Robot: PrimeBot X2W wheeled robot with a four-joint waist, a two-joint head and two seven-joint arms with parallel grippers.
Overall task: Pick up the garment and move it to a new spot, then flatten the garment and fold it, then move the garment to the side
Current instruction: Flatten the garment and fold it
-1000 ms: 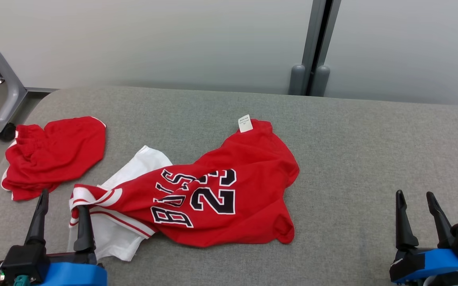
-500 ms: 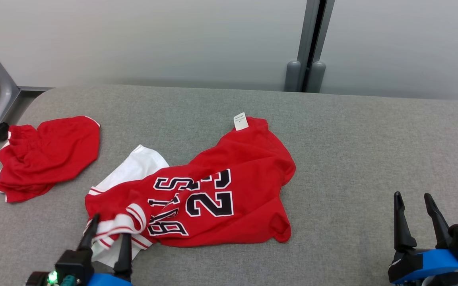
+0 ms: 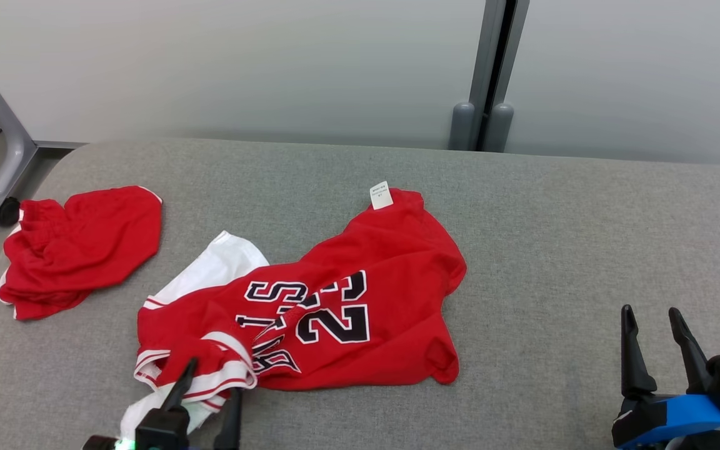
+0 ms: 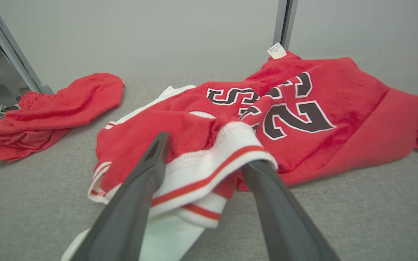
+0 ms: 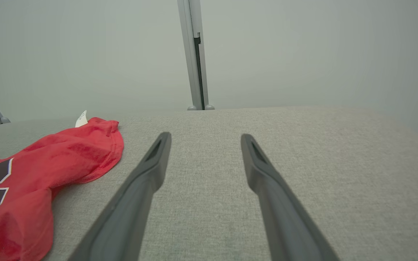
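— Where's the jersey?

— The jersey (image 3: 360, 300) lies on the grey table (image 3: 585, 219), in front of the post (image 3: 491, 69) and a little to its left.

— How does it look?

— Red, crumpled and not flat. Black letters and "23" with white outlines show on top, broken by folds. A white tag (image 3: 381, 195) sticks out at the edge nearest the post. The end farthest from the post is bunched up, with a white ribbed trim (image 4: 209, 170) striped in red turned over on itself.

— Anything under it?

— A white cloth (image 3: 216, 269) pokes out from beneath on the side left of the post.

— The left gripper?

— The left gripper (image 3: 210, 381) is at that bunched end, jaws spread wide. The trim lies in the gap between its fingers (image 4: 140, 188) and drapes over one tip. It isn't pinched.

— And the right one?

— The right gripper (image 3: 650, 312) is to the right of the post, over bare table, well apart from the jersey. Its jaws are wide too, with nothing between them.

— What else?

— Red shorts (image 3: 79, 247) lie in a heap far left of the post, apart from the jersey.
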